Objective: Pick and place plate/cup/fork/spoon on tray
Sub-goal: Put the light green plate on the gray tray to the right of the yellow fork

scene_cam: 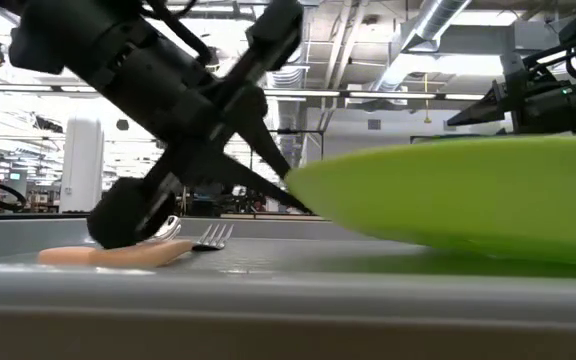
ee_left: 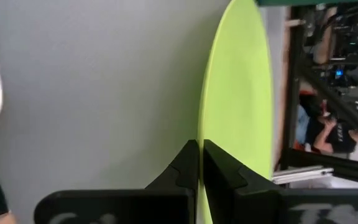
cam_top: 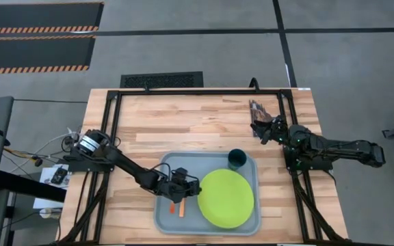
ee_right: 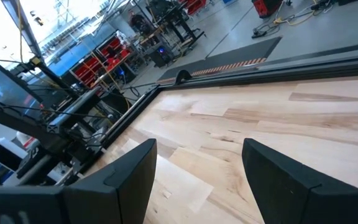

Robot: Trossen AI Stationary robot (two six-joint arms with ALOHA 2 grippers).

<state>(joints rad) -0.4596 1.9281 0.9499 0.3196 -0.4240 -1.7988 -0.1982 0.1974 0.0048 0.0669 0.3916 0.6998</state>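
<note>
The lime-green plate lies in the right half of the pale grey-blue tray. The dark teal cup stands in the tray's far right corner. The fork and the spoon lie on the tray floor near its left side, and their orange handles show beside my left arm. My left gripper is shut at the plate's left edge. My right gripper is open and empty above the bare table at the far right. My left gripper pinches the plate's left rim between its two fingers, one above and one below the rim. The fingers come from the table's left, slanting down. The held rim stands a little above the tray floor, and the plate's right part lies low in the tray.
A dark brownish bundle lies on the table's far right, beside my right gripper. Black frame rails run along the table's left, far and right sides. Bare wood stretches beyond the tray.
</note>
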